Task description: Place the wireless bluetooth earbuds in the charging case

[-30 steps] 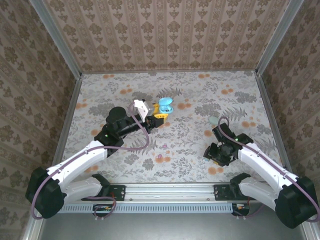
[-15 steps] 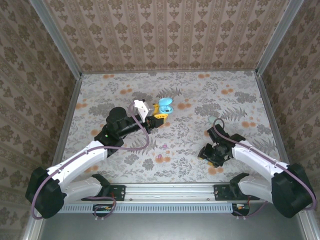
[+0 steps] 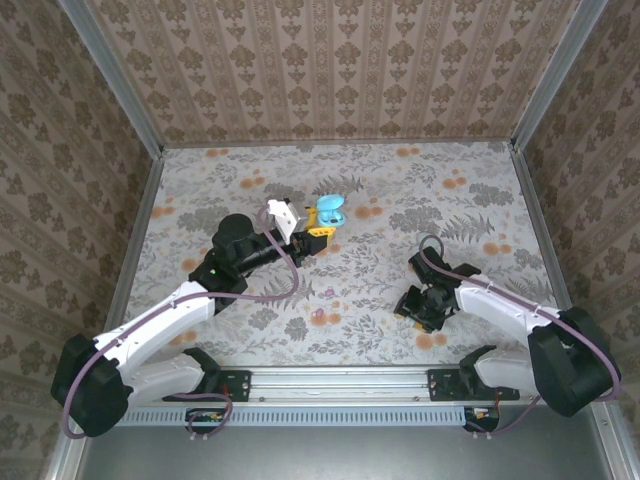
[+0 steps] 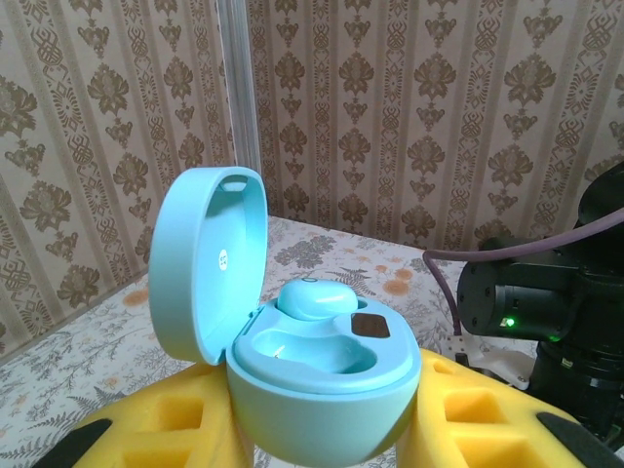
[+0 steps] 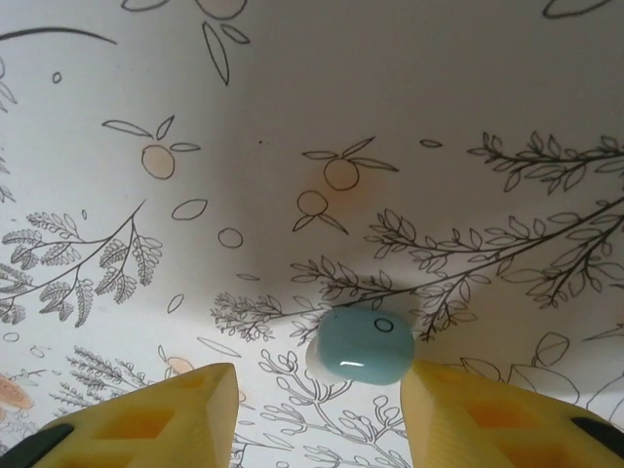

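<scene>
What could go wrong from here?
1. The cyan earbud sits off-centre in the open right gripper, close to one finger; closing may flick the glossy bud away.
2. The charging case, pinched low by the left gripper, could tilt when the bud is pressed into its empty slot.

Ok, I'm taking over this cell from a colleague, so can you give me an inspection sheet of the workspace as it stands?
Surface: floral tablecloth, flat.
Job's things: cyan charging case open, one cyan earbud seated, other socket empty; second cyan earbud lying on the cloth.
Clutter: pink speck, bud or print unclear.
Grippers: left gripper shut on the case; right gripper open, straddling the loose earbud.
Cables: purple cable looped at each wrist.
Surroundings: wallpapered walls, metal frame posts.
</scene>
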You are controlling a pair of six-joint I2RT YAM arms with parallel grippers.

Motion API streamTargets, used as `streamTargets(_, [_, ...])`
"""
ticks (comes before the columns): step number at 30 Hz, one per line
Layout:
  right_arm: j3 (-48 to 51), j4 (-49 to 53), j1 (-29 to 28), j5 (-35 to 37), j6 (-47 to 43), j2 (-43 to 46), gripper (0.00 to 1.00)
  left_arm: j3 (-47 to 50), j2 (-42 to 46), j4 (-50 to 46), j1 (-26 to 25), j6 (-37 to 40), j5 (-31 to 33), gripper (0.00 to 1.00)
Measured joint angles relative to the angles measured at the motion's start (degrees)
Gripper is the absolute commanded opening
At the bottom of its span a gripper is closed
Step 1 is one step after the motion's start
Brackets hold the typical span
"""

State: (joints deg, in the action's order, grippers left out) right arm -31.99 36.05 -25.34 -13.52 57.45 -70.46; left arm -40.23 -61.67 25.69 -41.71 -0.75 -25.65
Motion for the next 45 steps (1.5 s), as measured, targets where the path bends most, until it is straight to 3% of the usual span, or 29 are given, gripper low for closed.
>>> streamTargets(10, [-4.6, 0.0, -0.4, 3.0, -2.9, -3.3, 0.41, 0.0, -0.5, -0.4, 0.0, 0.4, 0.0, 0.29])
streamTargets(25, [-10.4, 4.8, -4.2, 7.1, -8.5, -10.3, 0.4, 0.0, -0.5, -0.4, 0.0, 0.4, 0.0, 0.29])
streamTargets(33, [-13.5, 7.9, -5.4, 8.5, -14.1, -15.8, 0.33, 0.0, -0.5, -0.4, 0.0, 0.4, 0.0, 0.29])
streamTargets(45, [-14.8, 11.1, -5.7, 9.1, -18.5, -16.9, 0.3, 0.0, -0.5, -0.4, 0.0, 0.4, 0.2, 0.29])
